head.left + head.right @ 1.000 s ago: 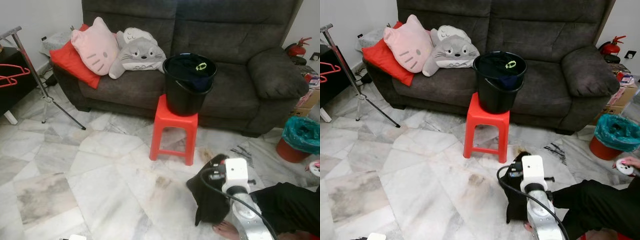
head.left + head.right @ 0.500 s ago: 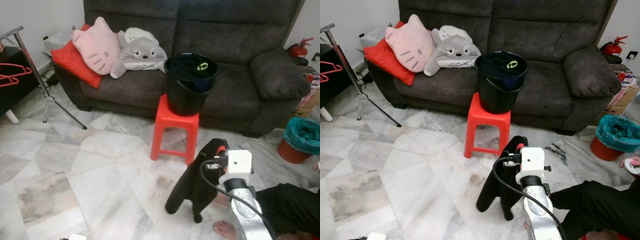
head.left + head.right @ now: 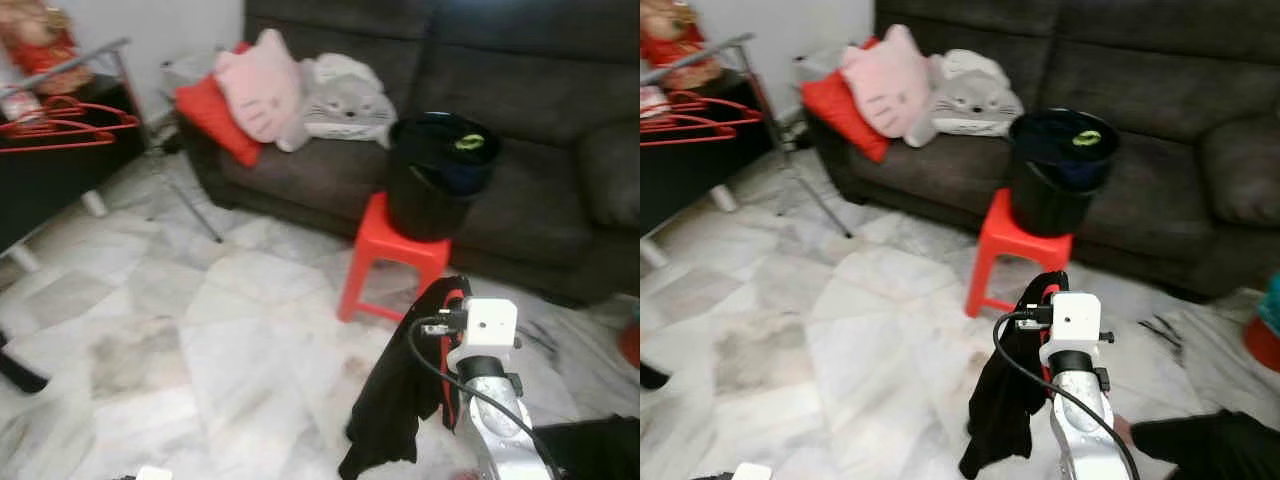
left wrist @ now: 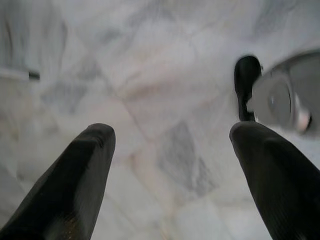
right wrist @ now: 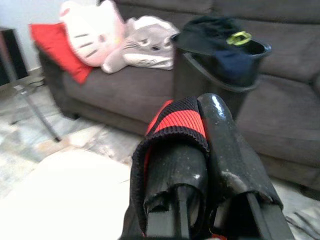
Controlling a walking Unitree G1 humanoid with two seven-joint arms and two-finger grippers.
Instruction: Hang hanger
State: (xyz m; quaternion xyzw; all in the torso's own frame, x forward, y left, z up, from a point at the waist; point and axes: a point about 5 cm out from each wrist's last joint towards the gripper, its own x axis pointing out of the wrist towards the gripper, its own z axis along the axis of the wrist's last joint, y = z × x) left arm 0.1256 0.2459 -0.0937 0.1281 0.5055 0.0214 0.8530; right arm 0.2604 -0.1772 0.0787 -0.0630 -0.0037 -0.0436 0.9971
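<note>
Here, line by line:
Right claw (image 5: 200, 145): lower right of the head views, fingers pressed together on the black garment with a red ribbed band (image 3: 400, 400), which drapes over them and hangs toward the floor.
Left claw (image 4: 170, 165): spread wide, its two black fingers (image 4: 75, 180) pointing down over the pale marble floor (image 3: 230, 340).
Red wire hangers (image 3: 60, 120): upper left of the frame, hanging on a grey metal rack (image 3: 75, 62), well apart from the right claw.
Black plastic bucket (image 3: 440, 180): upper centre right, standing on a red plastic stool (image 3: 390, 265) in front of the dark grey fabric sofa (image 3: 540, 90); dark clothing inside.
Cushions: a pink cat-face cushion (image 3: 262, 90) and a grey animal cushion (image 3: 345, 100) lie on the sofa's left end.
</note>
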